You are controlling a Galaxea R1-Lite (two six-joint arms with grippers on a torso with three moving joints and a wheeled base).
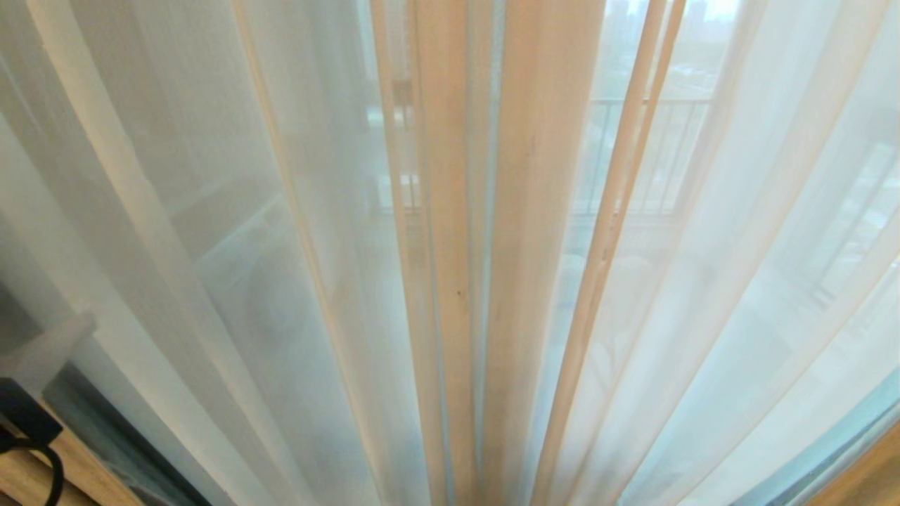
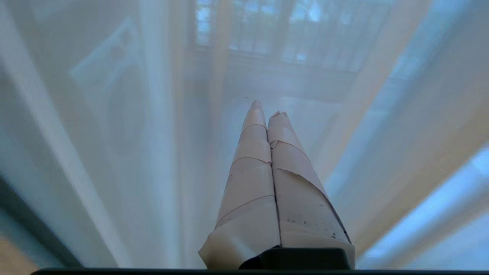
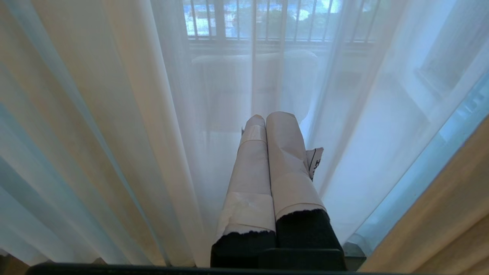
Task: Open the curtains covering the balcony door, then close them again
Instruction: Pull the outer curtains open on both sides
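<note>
Sheer curtains (image 1: 703,281) hang drawn across the balcony door, folds running vertically; their inner hems (image 1: 485,281) meet dead ahead. Left tool (image 2: 267,110) has its tips pressed together, pointing into the sheer; no fabric visibly pinched. Right tool (image 3: 269,116) likewise closed, empty. Left is probably nearer the seam. Floor edge (image 1: 77,478) low left; room to sweep sideways either way.

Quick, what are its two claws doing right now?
Left gripper: shut, empty, in front of the sheer curtains.
Right gripper: shut, holding nothing.
</note>
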